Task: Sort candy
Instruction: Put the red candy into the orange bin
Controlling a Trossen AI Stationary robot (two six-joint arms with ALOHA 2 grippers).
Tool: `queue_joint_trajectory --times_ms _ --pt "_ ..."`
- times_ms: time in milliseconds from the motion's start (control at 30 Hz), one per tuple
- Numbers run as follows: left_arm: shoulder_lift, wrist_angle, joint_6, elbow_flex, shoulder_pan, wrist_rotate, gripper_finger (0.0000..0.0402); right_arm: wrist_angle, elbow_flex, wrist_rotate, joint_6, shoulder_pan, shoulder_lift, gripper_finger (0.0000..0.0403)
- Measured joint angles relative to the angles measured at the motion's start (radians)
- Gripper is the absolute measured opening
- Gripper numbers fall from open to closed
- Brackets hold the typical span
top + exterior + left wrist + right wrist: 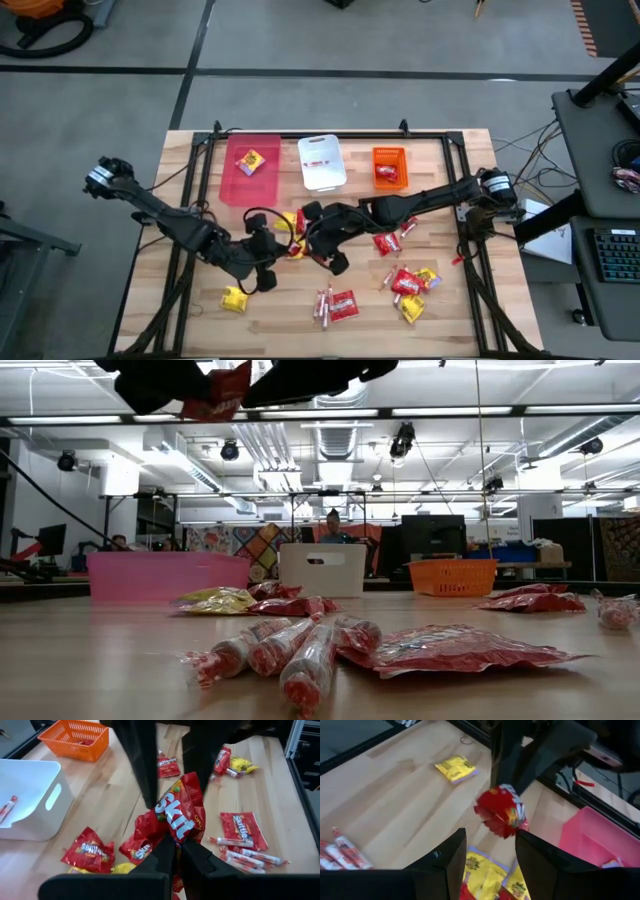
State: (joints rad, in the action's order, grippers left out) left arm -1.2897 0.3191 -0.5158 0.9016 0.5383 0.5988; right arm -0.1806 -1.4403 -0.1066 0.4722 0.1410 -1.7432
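Note:
My left gripper (176, 851) is shut on a red candy packet (177, 815), held above the middle of the table (299, 228). My right gripper (490, 862) faces it from the right, open. Its fingers (142, 765) stand on either side of the packet's far end; I cannot tell whether they touch it. In the low view the packet (218, 395) hangs high between the two dark grippers. More candy lies under it: red packets (87, 851) and yellow ones (480, 870). My left gripper pinches the red packet by one end (175, 839) between its two fingers. The fingers slant down from the table's left side. The packet sticks out beyond the fingertips toward the right gripper, crumpled and lifted clear of the table.
A pink bin (250, 175), a white bin (322, 163) and an orange bin (390, 168) stand along the far edge. Loose candy lies near the front: a yellow packet (234, 299), sticks (324, 303), a red packet (344, 305) and a mixed heap (410, 285).

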Motion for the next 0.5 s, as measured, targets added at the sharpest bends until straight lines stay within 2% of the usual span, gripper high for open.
queue_joint_trajectory --times_ms 300,400,500 --pt "-0.058 -0.113 0.034 0.0 -0.029 -0.009 0.0001 0.01 -0.002 -0.007 0.099 0.008 0.0 0.0142" --pt "-0.074 -0.139 0.046 -0.001 -0.031 -0.009 0.0001 0.004 -0.002 -0.012 0.123 0.01 0.0 0.0115" --pt "-0.08 -0.15 0.056 -0.001 -0.032 -0.007 0.0001 -0.003 -0.002 -0.013 0.143 0.012 0.0 0.007"
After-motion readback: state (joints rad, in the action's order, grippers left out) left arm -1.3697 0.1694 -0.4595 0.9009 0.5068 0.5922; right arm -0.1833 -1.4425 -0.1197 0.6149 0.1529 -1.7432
